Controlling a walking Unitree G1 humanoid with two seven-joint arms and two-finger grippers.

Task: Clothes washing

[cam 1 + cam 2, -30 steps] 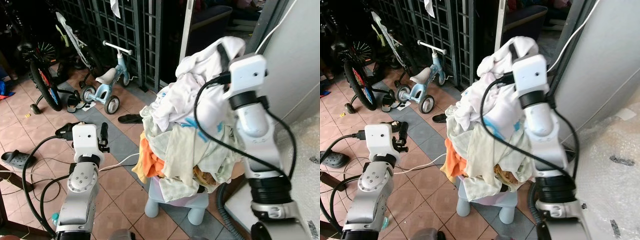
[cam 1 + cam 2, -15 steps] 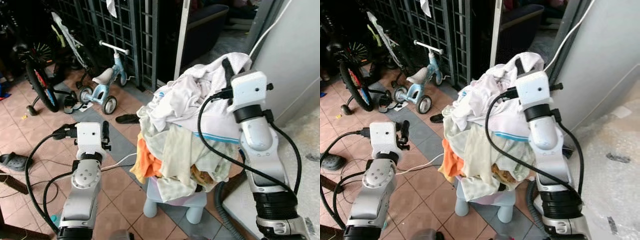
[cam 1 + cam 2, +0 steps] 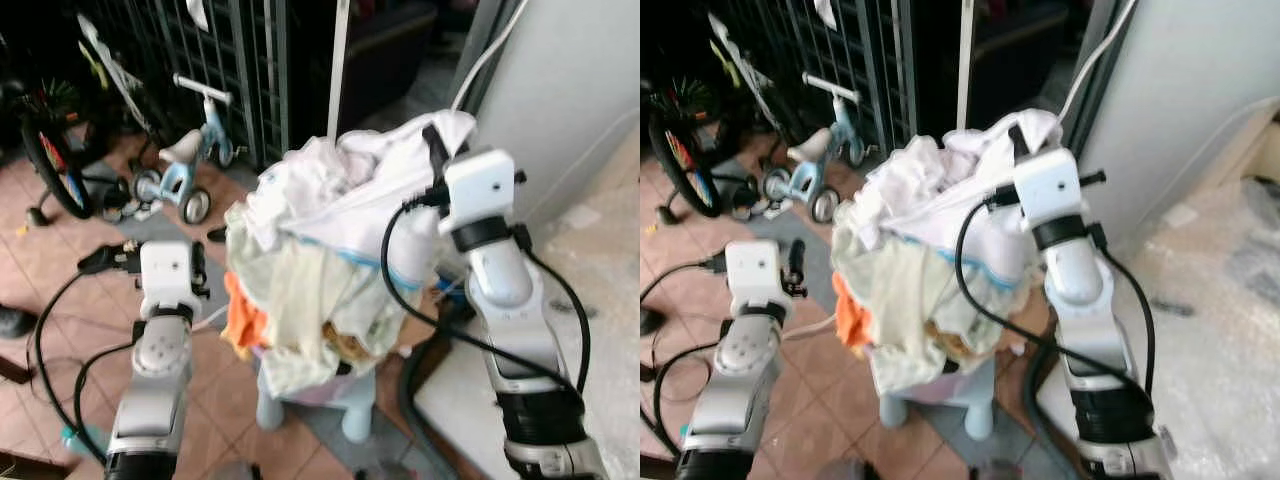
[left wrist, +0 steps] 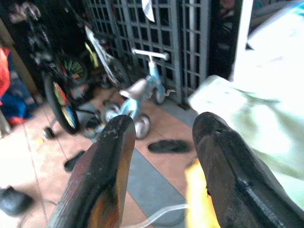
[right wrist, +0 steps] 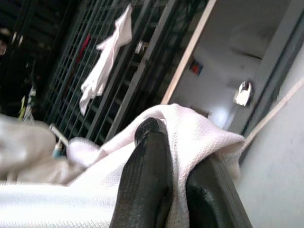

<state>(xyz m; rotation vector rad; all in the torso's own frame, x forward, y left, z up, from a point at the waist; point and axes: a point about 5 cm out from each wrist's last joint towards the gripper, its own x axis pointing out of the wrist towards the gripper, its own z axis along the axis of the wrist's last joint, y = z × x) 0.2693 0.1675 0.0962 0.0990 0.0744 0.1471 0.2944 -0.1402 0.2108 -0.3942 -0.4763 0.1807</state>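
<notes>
A tall pile of clothes [image 3: 300, 270] sits heaped on a pale stool [image 3: 300, 400], with an orange garment [image 3: 240, 318] hanging at its left side. At the very top of the pile my right gripper [image 3: 432, 140] is shut on a white garment [image 3: 345, 185]. In the right wrist view the white garment [image 5: 199, 133] is folded over and between the fingers [image 5: 147, 161]. My left gripper [image 3: 197, 268] is held to the left of the pile, clear of it. It is open in the left wrist view [image 4: 161, 126], with nothing between its fingers.
A pale grey wall [image 3: 575, 90] stands close on the right, with bubble wrap [image 3: 1230, 300] on a raised white surface beside it. Behind the pile is a dark metal grille gate [image 3: 250, 60]. A small blue balance bike [image 3: 190, 160], a bicycle [image 3: 50, 160] and a slipper [image 3: 215, 235] stand on the tiled floor at the left.
The camera has shifted and the picture is blurred. My right gripper keeps its hold, and the white garment still shows a blue stripe. The left arm has moved at about the same height.
</notes>
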